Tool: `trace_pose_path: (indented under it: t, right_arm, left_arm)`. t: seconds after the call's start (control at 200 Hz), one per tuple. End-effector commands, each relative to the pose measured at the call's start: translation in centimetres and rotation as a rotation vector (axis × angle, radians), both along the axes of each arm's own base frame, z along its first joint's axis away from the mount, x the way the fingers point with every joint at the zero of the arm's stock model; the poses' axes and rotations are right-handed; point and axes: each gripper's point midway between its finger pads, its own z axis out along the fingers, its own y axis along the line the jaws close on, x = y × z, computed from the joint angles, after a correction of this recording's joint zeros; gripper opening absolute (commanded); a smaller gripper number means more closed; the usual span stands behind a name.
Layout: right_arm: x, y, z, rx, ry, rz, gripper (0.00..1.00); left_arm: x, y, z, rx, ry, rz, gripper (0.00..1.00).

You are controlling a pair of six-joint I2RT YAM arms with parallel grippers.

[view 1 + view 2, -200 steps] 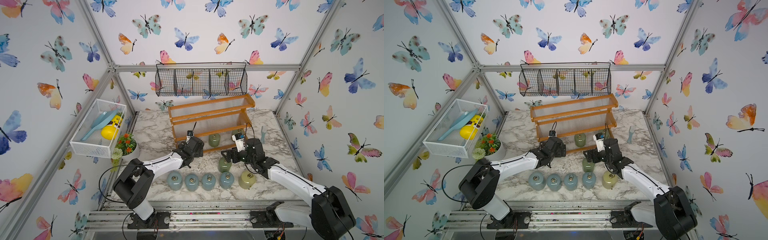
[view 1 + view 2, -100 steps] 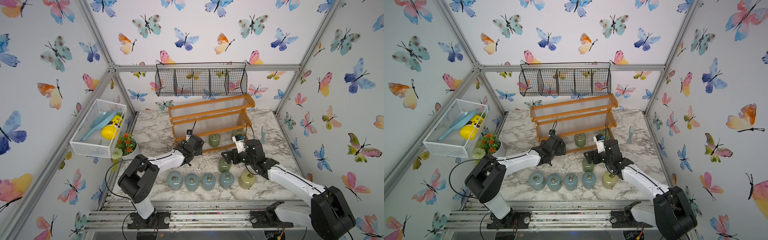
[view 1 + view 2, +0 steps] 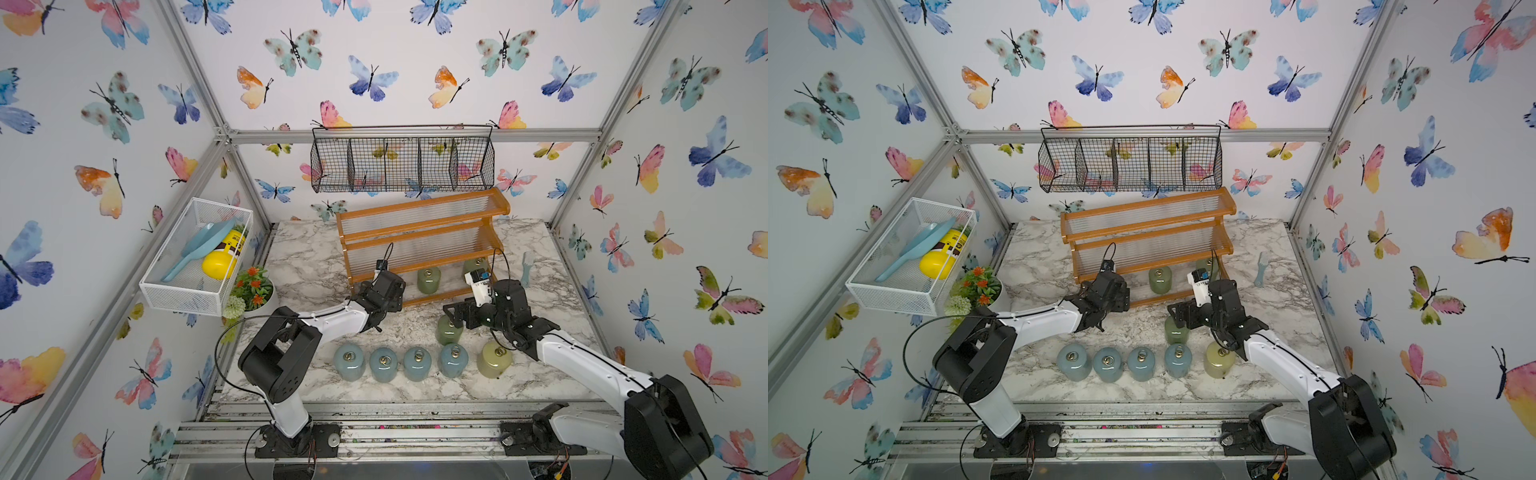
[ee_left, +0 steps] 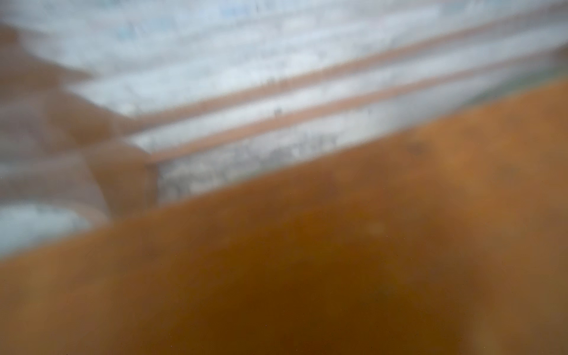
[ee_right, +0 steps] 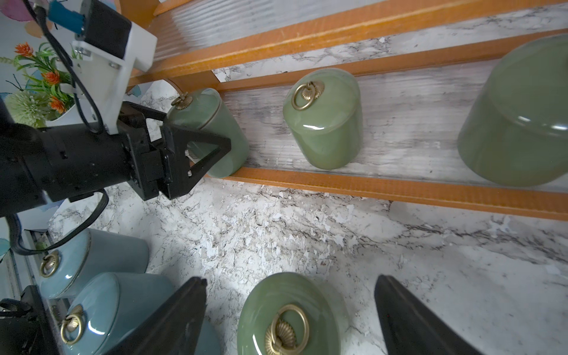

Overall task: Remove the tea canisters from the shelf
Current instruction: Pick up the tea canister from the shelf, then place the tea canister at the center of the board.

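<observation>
Fingers on the left now tight around green canister, open before.

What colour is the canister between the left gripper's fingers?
Sage green; the canister shows best in the right wrist view.

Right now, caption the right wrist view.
Left gripper brackets the end canister on the shelf; open right gripper straddles a tabletop canister.

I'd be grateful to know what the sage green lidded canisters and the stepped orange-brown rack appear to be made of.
Sage green lidded canister: probably glazed ceramic, glossy with sharp highlights; its ring pull looks brass-toned metal. Stepped orange-brown rack: likely stained wood, faint grain; its shelf panels look clear ribbed plastic.
</observation>
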Motion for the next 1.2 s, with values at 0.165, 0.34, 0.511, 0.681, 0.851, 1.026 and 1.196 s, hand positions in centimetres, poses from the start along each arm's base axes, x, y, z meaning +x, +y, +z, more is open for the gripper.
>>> trace_pose_path:
  t: [0.165,0.34,0.511,0.681,0.851,1.026,1.196]
  right_arm:
    - [-0.2,-0.4,-0.2,-0.007,0.003,-0.007,0.92]
    - [-0.2,-0.5,-0.3,-0.009,0.005,-0.011,0.92]
    - [-0.3,-0.5,-0.4,-0.005,0.013,-0.010,0.92]
    - [-0.5,-0.6,-0.4,-0.004,0.013,-0.014,0.91]
    - [-0.7,-1.0,-0.3,-0.011,0.010,-0.023,0.92]
    - [-0.8,-1.1,-0.3,-0.011,0.010,-0.028,0.91]
    - [-0.8,-1.2,-0.4,-0.016,0.012,-0.032,0.91]
  left_arm:
    - [-2.4,-2.8,4.6,-0.114,-0.086,-0.241,0.74]
    - [-5.1,-4.5,6.8,-0.200,-0.124,-0.430,0.72]
    - [-7.2,-6.7,6.6,-0.250,-0.079,-0.583,0.69]
    - [-8.8,-8.7,5.4,-0.235,-0.030,-0.688,0.69]
    - [-9.8,-9.6,3.6,-0.189,0.005,-0.734,0.71]
    - [-10.1,-10.0,1.9,-0.154,0.039,-0.748,0.71]
    - [-9.9,-10.0,1.3,-0.137,0.040,-0.739,0.71]
